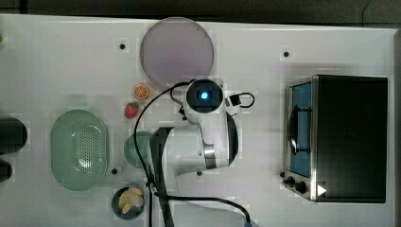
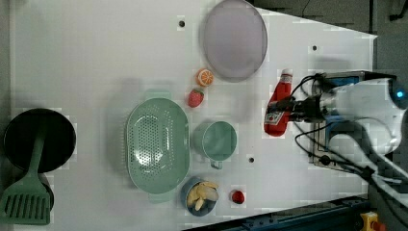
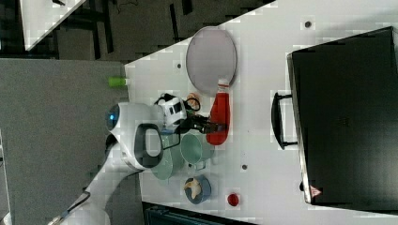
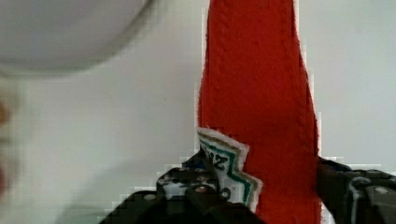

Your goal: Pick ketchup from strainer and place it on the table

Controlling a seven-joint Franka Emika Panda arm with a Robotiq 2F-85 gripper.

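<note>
Going by the left view, the pale green perforated oval strainer [image 2: 156,143] sits empty, the red ketchup squeeze bottle [image 2: 278,111] is above the white table [image 2: 96,57] further right – the top view hides it under the arm – black gripper [image 2: 287,109] reaching in level, jaws opening around its lower body

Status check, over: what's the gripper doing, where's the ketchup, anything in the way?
Gripper astride the ketchup, a finger each side. Ketchup out of the strainer, over bare table near the plate. Nothing in the way.

Red ketchup [image 2: 278,111] – white cap – is above the table [image 2: 96,57], strainer [image 2: 156,143] empty.
</note>
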